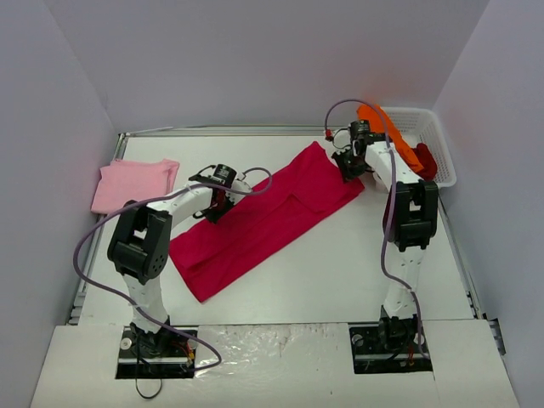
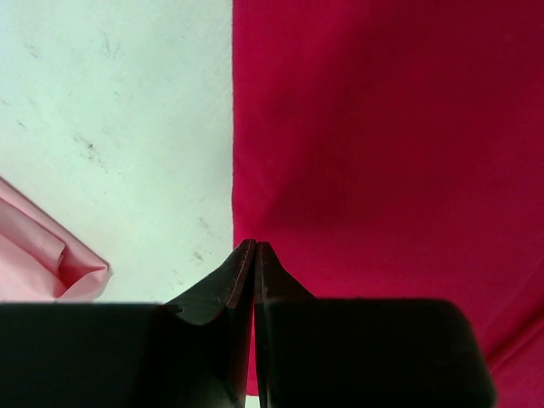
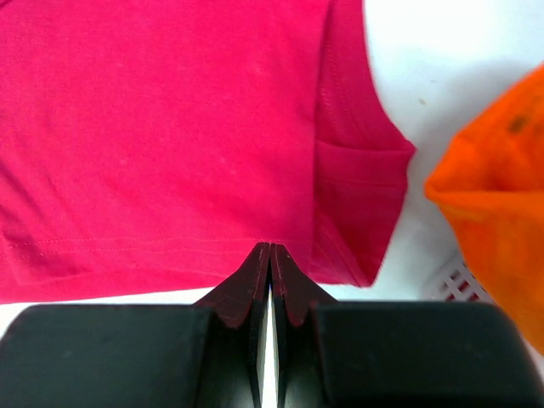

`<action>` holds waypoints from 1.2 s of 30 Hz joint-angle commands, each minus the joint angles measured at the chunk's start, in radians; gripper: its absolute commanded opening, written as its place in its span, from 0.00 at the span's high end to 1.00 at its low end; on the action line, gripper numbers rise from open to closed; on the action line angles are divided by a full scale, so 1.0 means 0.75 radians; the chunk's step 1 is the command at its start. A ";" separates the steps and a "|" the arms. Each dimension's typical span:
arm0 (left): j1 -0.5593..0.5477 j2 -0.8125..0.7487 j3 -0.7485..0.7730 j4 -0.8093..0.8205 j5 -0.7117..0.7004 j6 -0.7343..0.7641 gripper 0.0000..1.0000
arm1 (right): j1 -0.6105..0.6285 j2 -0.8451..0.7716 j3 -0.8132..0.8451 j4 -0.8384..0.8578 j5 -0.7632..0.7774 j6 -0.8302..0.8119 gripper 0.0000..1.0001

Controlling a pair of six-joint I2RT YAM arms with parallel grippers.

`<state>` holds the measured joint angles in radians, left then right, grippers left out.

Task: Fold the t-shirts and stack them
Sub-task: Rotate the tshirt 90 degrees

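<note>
T-shirts lie spread over the white table in the top view. The crimson-magenta shirt runs diagonally across the middle. The pale pink shirt lies folded at the far left. The orange shirt hangs over the rim of the mesh basket at the far right, with the dark red shirt bunched inside it. The left gripper is down at the crimson-magenta shirt's left edge, and the right gripper is at its far right corner.

From the left wrist, the left gripper is clenched, its tips meeting just inside the straight edge of the crimson-magenta shirt but not pinching it. Bare table lies to the left, and a corner of the pale pink shirt shows at the lower left.

From the right wrist, the right gripper is likewise clenched but empty above the stitched hem of the crimson-magenta shirt, beside a sleeve. The orange shirt and a bit of basket sit to the right.
</note>
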<state>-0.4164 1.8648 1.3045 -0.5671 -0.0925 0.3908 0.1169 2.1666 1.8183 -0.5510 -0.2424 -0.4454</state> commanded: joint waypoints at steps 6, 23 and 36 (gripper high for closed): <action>0.005 -0.020 0.018 0.036 0.056 0.009 0.98 | -0.025 -0.113 -0.027 0.023 0.072 0.035 1.00; 0.040 -0.169 0.024 -0.007 0.035 -0.034 0.98 | -0.041 -0.007 -0.005 0.023 0.035 0.048 1.00; 0.173 -0.312 0.050 -0.089 0.066 -0.087 0.98 | -0.043 0.114 -0.025 0.019 0.027 0.040 1.00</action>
<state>-0.3069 1.6825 1.3087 -0.5930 -0.0494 0.3504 0.0902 2.2421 1.8069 -0.5190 -0.2165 -0.4187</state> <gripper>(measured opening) 0.027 0.001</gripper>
